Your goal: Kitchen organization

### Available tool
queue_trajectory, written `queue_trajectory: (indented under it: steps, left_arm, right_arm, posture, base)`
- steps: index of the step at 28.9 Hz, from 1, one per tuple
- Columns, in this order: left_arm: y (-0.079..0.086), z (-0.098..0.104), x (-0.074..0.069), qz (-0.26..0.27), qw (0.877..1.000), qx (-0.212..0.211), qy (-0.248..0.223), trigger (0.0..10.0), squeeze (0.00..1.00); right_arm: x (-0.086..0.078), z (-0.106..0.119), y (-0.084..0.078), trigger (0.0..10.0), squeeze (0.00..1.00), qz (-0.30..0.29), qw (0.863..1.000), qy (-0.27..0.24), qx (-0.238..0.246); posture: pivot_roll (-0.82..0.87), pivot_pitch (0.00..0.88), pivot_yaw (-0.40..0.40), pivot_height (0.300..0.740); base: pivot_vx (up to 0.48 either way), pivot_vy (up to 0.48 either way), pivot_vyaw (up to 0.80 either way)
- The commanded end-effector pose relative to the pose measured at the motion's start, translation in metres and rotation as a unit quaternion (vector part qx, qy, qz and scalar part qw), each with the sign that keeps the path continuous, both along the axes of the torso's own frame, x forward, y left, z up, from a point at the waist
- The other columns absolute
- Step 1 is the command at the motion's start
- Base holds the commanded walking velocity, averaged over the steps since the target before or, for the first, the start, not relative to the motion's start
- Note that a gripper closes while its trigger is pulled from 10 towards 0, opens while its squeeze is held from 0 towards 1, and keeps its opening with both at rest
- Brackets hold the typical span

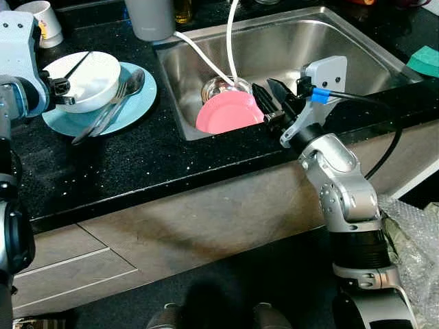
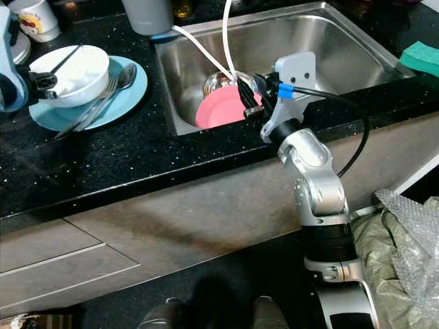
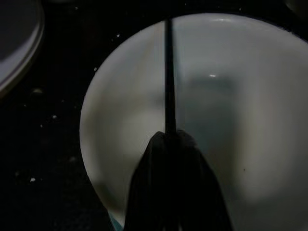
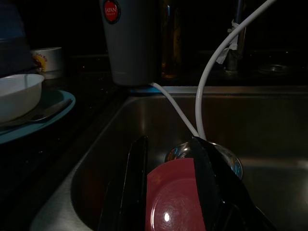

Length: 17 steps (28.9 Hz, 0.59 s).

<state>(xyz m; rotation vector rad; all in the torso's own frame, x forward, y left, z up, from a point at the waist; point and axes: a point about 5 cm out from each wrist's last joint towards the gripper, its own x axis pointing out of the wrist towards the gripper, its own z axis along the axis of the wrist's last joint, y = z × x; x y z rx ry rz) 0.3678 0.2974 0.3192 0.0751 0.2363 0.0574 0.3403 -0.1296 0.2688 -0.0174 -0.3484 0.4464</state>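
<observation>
A white bowl [image 1: 92,79] sits on a light blue plate [image 1: 134,110], with a fork and a spoon [image 1: 120,96] lying beside it on the plate. My left gripper [image 1: 65,88] is at the bowl's left rim, shut on a thin black stick [image 3: 168,72] that slants across the bowl. A pink plate [image 1: 226,113] leans in the steel sink [image 1: 343,41] against a small steel bowl [image 1: 218,86]. At the sink's front edge my right gripper [image 1: 269,94] stands open just above the pink plate [image 4: 173,202], touching nothing.
Two white hoses [image 1: 206,60] run down into the sink. A grey tumbler [image 1: 149,17] and a white mug [image 1: 44,20] stand at the back of the black counter [image 1: 137,164]. A green sponge [image 1: 425,60] lies at far right. Bubble wrap [image 1: 415,247] is on the floor.
</observation>
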Motion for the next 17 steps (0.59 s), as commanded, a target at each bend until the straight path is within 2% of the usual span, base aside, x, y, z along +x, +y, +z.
queue_trajectory:
  steps: [1,2,3,7,8,9,12,13,14,16,17]
  left_arm:
    - [0.007,0.011,-0.002,0.012,0.999,0.028,-0.012,0.0,0.38]
    - [0.007,0.011,-0.002,0.012,0.999,0.028,-0.012,0.0,0.38]
    - [0.007,0.012,-0.002,0.012,0.999,0.031,-0.015,0.0,0.33]
    - [0.003,0.021,-0.001,0.004,0.999,0.03,-0.037,0.0,0.29]
    - [-0.002,0.025,0.001,-0.003,0.998,0.024,-0.05,0.0,0.28]
    - [-0.014,0.035,0.004,-0.022,0.997,0.016,-0.076,0.0,0.28]
    - [-0.023,0.039,0.006,-0.038,0.995,0.013,-0.088,0.0,0.28]
    - [-0.035,0.044,0.009,-0.065,0.993,0.009,-0.103,0.0,0.17]
    - [-0.041,0.046,0.011,-0.077,0.991,0.006,-0.108,0.0,0.15]
    - [-0.056,0.049,0.016,-0.102,0.987,0.01,-0.121,0.0,0.0]
    - [-0.056,0.049,0.016,-0.102,0.987,0.01,-0.121,0.0,0.0]
  right_arm:
    - [0.001,0.001,0.002,10.0,0.0,0.001,1.0,-0.001,-0.004]
    - [0.001,0.001,0.002,10.0,0.0,0.001,1.0,-0.001,-0.004]
    - [0.001,0.001,0.002,10.0,0.0,0.001,1.0,-0.001,-0.004]
    - [0.001,0.001,0.001,10.0,0.0,0.0,1.0,-0.001,-0.004]
    - [0.001,0.001,0.001,10.0,0.0,0.0,1.0,-0.001,-0.003]
    - [0.001,0.001,0.001,10.0,0.0,-0.001,1.0,-0.002,-0.003]
    - [0.001,0.001,0.001,10.0,0.0,-0.002,1.0,-0.002,-0.002]
    - [0.002,0.002,0.001,10.0,0.0,-0.003,1.0,-0.004,-0.001]
    - [0.002,0.002,0.0,10.0,0.0,-0.004,1.0,-0.004,-0.001]
    - [0.002,0.003,0.0,10.0,0.0,-0.005,1.0,-0.005,0.0]
    - [0.002,0.003,0.0,10.0,0.0,-0.005,1.0,-0.005,0.0]
  posture:
    - [0.04,0.209,0.038,0.74]
    - [0.04,0.209,0.038,0.74]
    - [0.04,0.209,0.038,0.74]
    - [0.04,0.21,0.039,0.74]
    - [0.04,0.211,0.038,0.74]
    - [0.04,0.21,0.039,0.74]
    - [0.04,0.209,0.038,0.74]
    - [0.04,0.208,0.038,0.74]
    - [0.04,0.207,0.038,0.74]
    - [0.04,0.207,0.038,0.74]
    - [0.04,0.207,0.038,0.74]
  base:
    - [0.0,0.0,0.0]
    - [0.0,0.0,0.0]
    - [0.0,0.0,0.0]
    - [0.0,0.0,0.0]
    - [0.0,0.0,0.0]
    - [0.0,0.0,0.0]
    - [0.0,0.0,0.0]
    - [0.0,0.0,0.0]
    - [0.0,0.0,0.0]
    - [0.0,0.0,0.0]
    - [0.0,0.0,0.0]
